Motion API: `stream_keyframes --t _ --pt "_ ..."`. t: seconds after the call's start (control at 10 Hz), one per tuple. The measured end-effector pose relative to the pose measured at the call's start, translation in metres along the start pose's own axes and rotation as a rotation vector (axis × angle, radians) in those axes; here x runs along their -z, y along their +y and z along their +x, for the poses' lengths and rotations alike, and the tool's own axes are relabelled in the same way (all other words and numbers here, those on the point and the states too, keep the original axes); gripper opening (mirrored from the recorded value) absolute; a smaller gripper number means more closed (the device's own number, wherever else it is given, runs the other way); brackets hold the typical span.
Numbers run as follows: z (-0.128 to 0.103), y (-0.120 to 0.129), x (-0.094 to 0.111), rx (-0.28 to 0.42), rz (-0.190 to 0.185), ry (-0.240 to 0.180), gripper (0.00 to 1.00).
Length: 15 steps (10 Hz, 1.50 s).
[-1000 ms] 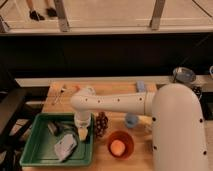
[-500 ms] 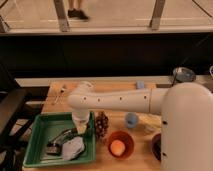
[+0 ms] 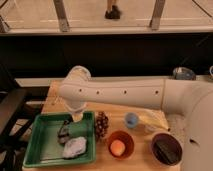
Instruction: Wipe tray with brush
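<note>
The green tray lies at the table's front left. My gripper hangs from the white wrist over the tray's right half, just inside the far rim. Its pale fingers are shut, with nothing to be seen in them; the brush, a small dark shape with a greyish end, lies on the tray floor. A pale grey-white cloth wad lies in the tray just in front of the brush and to its right.
A pine cone stands right beside the tray's right rim. An orange bowl holds an orange ball. Further right are a small blue cup, a yellowish object and a dark bowl. A railing runs behind the table.
My gripper has risen over the tray's right side and its fingers have closed.
</note>
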Motion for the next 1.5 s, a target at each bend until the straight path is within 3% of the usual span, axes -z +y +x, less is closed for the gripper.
stream_keyframes --t 0.1,0.3,0.5,0.7,1.0,1.1,1.3,1.5 --pt "0.005 -0.003 0.009 0.001 0.03 0.02 0.0" --pt "0.021 -0.01 0.015 -0.014 0.053 0.054 0.0" --pt "0.026 -0.024 0.011 -0.021 0.06 0.043 0.0" --pt "0.022 -0.033 0.005 -0.022 0.066 0.005 0.0" --pt "-0.005 -0.036 -0.012 0.008 0.044 -0.101 0.0" --pt "-0.019 -0.03 -0.021 0.025 0.023 -0.144 0.0" --pt "-0.035 -0.011 -0.032 0.042 -0.017 -0.19 0.0" --pt "-0.029 0.012 -0.039 0.034 -0.053 -0.197 0.0"
